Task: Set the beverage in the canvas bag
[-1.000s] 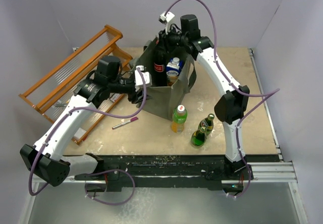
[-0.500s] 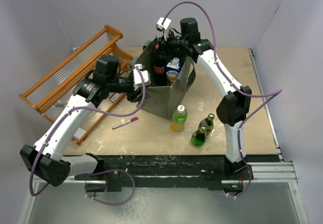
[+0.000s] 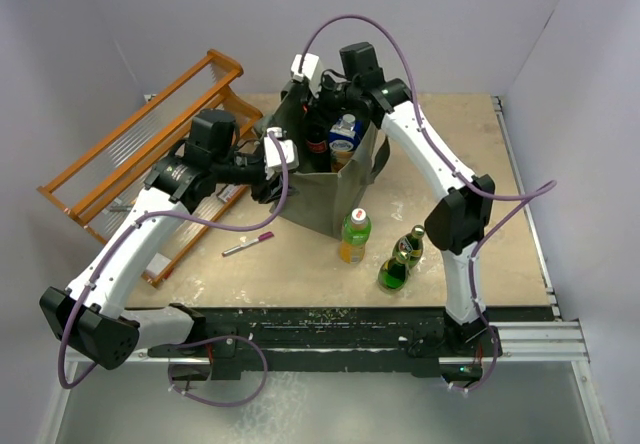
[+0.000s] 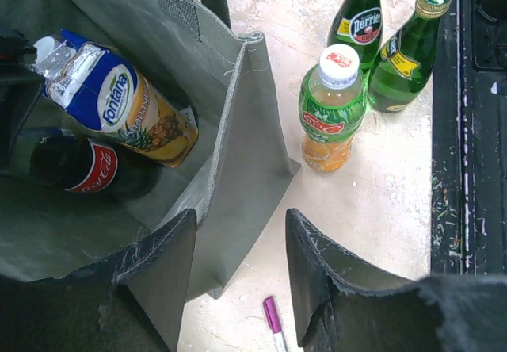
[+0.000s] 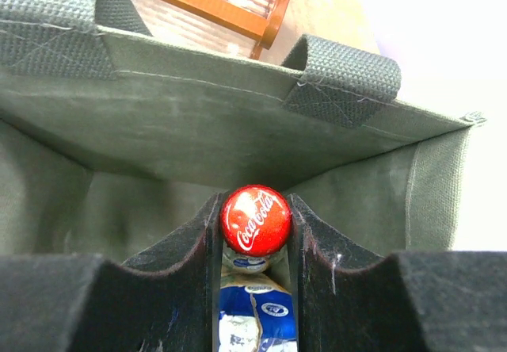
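The grey-green canvas bag [image 3: 325, 189] stands mid-table, mouth open. My right gripper [image 3: 302, 112] reaches into it from above and is shut on the red cap of a Coca-Cola bottle [image 5: 255, 219]. The bottle's dark body [image 4: 79, 170] is inside the bag beside a blue Fontana juice carton [image 4: 119, 106]. My left gripper [image 4: 242, 221] is open at the bag's near left corner, both fingers outside the bag. It is beside the fabric wall [image 4: 238, 170].
A green-labelled orange drink bottle [image 3: 354, 236] and two green Perrier bottles [image 3: 400, 259] stand in front of the bag. A pink pen [image 3: 247, 246] lies near the left gripper. The orange wooden rack [image 3: 140, 164] lies at the left.
My right gripper has moved left and down over the bag's mouth, carrying the Coca-Cola bottle's top with it. The left arm has not moved.
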`<action>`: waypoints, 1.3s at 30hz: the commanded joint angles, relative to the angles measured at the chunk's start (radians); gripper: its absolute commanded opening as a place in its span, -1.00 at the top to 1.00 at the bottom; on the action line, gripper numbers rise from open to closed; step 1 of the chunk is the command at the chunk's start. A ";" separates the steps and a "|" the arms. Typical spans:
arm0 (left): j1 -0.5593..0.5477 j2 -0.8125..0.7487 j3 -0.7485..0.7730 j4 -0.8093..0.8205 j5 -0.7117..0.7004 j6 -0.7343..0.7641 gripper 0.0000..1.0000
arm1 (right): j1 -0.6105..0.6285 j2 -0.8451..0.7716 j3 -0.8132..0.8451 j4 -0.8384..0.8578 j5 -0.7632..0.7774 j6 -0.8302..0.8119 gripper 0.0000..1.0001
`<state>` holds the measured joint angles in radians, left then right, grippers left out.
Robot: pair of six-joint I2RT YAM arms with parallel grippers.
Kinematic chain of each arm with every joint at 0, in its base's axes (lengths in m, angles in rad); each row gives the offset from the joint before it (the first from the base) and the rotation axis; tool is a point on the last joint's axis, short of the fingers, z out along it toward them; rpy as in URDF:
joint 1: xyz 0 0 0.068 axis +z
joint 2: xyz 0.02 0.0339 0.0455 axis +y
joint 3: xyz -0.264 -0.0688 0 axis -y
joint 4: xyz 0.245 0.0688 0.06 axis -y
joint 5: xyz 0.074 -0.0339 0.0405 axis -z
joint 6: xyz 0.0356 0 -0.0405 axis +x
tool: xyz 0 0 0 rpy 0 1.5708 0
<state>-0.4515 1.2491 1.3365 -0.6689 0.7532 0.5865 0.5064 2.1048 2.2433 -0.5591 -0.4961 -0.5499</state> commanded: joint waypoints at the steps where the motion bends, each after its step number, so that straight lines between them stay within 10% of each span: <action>1: 0.013 0.001 0.007 -0.002 0.011 -0.016 -0.05 | 0.004 -0.108 0.153 0.153 0.055 -0.092 1.00; 22: 0.013 -0.004 -0.003 0.004 0.026 -0.011 -0.08 | -0.019 -0.042 0.061 0.274 0.227 0.063 0.99; 39: 0.013 -0.008 -0.007 0.005 0.031 -0.004 -0.09 | -0.025 -0.035 0.033 0.306 0.340 0.079 0.13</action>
<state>-0.4480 1.2491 1.3365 -0.6712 0.7620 0.5869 0.5030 2.1090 2.2486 -0.4938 -0.2157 -0.4290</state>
